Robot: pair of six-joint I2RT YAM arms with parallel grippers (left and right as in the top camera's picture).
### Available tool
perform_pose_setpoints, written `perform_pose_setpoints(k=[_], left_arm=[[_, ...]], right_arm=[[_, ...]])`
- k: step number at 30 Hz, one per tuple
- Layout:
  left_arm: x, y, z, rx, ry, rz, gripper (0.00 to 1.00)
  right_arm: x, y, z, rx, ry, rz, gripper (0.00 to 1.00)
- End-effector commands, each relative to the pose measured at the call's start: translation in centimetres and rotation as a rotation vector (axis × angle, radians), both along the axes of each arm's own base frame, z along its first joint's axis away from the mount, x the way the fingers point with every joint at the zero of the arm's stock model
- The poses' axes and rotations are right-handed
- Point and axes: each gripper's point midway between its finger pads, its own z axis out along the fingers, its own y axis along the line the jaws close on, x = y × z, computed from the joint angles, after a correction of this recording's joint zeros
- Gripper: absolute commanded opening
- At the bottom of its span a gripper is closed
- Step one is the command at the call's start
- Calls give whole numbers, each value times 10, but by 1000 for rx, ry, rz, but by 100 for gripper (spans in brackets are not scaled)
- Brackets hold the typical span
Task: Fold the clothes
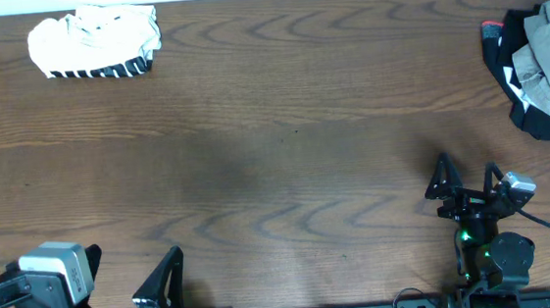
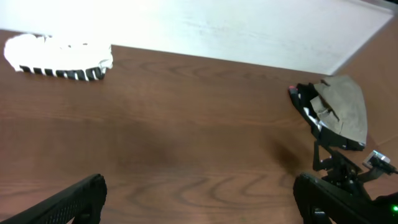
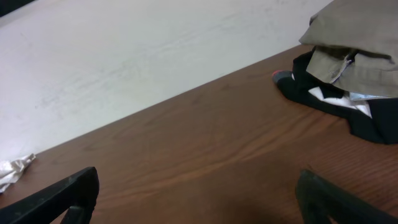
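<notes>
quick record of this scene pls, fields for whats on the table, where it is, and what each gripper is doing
table: brown wood grain
folded bundle: white with black stripes, far left corner, lying by itself
clothes pile: black and tan garments heaped loosely at the far right edge
left gripper: open, empty, at the near left edge
right gripper: open, empty, at the near right, short of the pile
contact: neither gripper touches any cloth
</notes>
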Motion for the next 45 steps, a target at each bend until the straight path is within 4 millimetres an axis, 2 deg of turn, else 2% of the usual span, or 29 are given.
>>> perform_pose_setpoints(k=[1, 6, 11, 17, 22, 26, 34, 45], left_arm=[[-6, -3, -16, -41, 51, 4, 98], [14, 2, -20, -70, -63, 31, 98], [49, 13, -47, -180, -134, 90, 98], [85, 33, -105, -346, -140, 242, 98], [96, 62, -170, -493, -74, 498, 98], [110, 66, -198, -485, -116, 511, 98], [142, 57, -244, -310, -234, 368, 98], [148, 57, -282, -118, -327, 301, 98]], right_arm=[[0, 1, -1, 1, 1, 5, 99], [0, 1, -1, 1, 2, 5, 99], [0, 1, -1, 1, 1, 5, 99], [0, 1, -1, 1, 2, 5, 99], [0, 1, -1, 1, 2, 5, 99], [0, 1, -1, 1, 2, 5, 99], [0, 1, -1, 1, 2, 5, 99], [0, 1, -1, 1, 2, 5, 99]])
